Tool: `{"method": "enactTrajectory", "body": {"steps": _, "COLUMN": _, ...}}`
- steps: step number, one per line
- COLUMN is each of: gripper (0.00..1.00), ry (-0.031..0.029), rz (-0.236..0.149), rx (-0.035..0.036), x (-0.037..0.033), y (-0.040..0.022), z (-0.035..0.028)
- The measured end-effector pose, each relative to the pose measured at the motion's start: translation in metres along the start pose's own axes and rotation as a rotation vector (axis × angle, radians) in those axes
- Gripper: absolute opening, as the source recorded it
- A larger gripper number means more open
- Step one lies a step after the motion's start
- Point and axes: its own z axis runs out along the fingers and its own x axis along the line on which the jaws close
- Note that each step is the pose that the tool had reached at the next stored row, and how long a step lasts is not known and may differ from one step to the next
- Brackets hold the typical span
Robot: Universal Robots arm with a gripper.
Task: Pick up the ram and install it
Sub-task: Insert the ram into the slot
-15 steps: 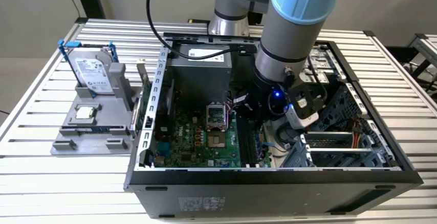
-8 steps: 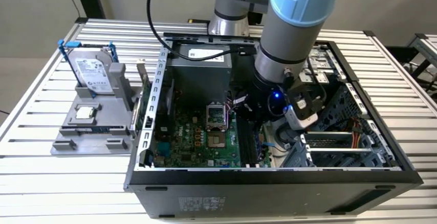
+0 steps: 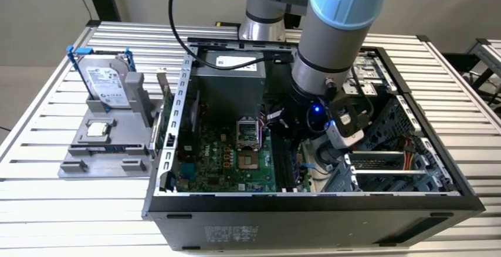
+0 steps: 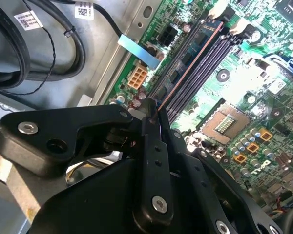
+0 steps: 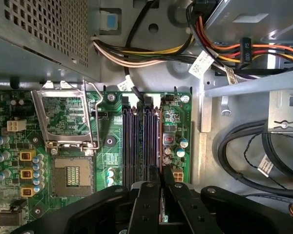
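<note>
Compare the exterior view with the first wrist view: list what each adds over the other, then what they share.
The exterior view adds the hard drive and the CPU chip on the grey fixture, the slatted table, and the arm reaching into the case. The first wrist view adds the gripper shut on the ram, edge-on along the memory slots, and the coloured power cables. Shared: the green motherboard and its open CPU socket.
</note>
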Motion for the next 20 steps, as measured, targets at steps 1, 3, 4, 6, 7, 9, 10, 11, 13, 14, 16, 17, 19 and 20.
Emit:
{"method": "enactTrajectory", "body": {"steps": 1, "gripper": 0.0, "ry": 0.0007, "rz": 0.0, "rx": 0.0025, "x": 0.0, "y": 0.0001, "z": 0.0001}}
{"method": "enactTrajectory", "body": {"steps": 3, "gripper": 0.0, "ry": 0.0009, "rz": 0.0, "rx": 0.0036, "x": 0.0, "y": 0.0002, "z": 0.0007}}
{"method": "enactTrajectory", "body": {"steps": 4, "gripper": 0.0, "ry": 0.0009, "rz": 0.0, "rx": 0.0035, "x": 0.0, "y": 0.0005, "z": 0.0011}}
{"method": "enactTrajectory", "body": {"steps": 6, "gripper": 0.0, "ry": 0.0009, "rz": 0.0, "rx": 0.0034, "x": 0.0, "y": 0.0017, "z": 0.002}}
{"method": "enactTrajectory", "body": {"steps": 7, "gripper": 0.0, "ry": 0.0009, "rz": 0.0, "rx": 0.0035, "x": -0.0001, "y": 0.0019, "z": 0.0023}}
{"method": "enactTrajectory", "body": {"steps": 9, "gripper": 0.0, "ry": 0.0011, "rz": 0.0, "rx": 0.0039, "x": 0.0, "y": 0.0019, "z": 0.0025}}
{"method": "enactTrajectory", "body": {"steps": 10, "gripper": 0.0, "ry": 0.0012, "rz": 0.0, "rx": 0.0043, "x": 0.0, "y": 0.002, "z": 0.0027}}
{"method": "enactTrajectory", "body": {"steps": 11, "gripper": 0.0, "ry": 0.0018, "rz": 0.0, "rx": 0.0055, "x": 0.0, "y": 0.0021, "z": 0.0027}}
{"method": "enactTrajectory", "body": {"steps": 13, "gripper": 0.0, "ry": 0.0039, "rz": 0.0, "rx": 0.0073, "x": 0.0001, "y": 0.002, "z": 0.0027}}
{"method": "enactTrajectory", "body": {"steps": 14, "gripper": 0.0, "ry": 0.0042, "rz": 0.0, "rx": 0.0073, "x": 0.0001, "y": 0.002, "z": 0.0028}}
{"method": "enactTrajectory", "body": {"steps": 16, "gripper": 0.0, "ry": 0.0045, "rz": 0.0, "rx": 0.0074, "x": 0.0, "y": 0.002, "z": 0.0028}}
{"method": "enactTrajectory", "body": {"steps": 17, "gripper": 0.0, "ry": 0.0045, "rz": 0.0, "rx": 0.0075, "x": 0.0, "y": 0.002, "z": 0.0028}}
{"method": "enactTrajectory", "body": {"steps": 19, "gripper": 0.0, "ry": 0.0046, "rz": 0.0, "rx": 0.0075, "x": 0.0, "y": 0.002, "z": 0.0029}}
{"method": "enactTrajectory", "body": {"steps": 20, "gripper": 0.0, "ry": 0.0046, "rz": 0.0, "rx": 0.0075, "x": 0.0, "y": 0.002, "z": 0.003}}
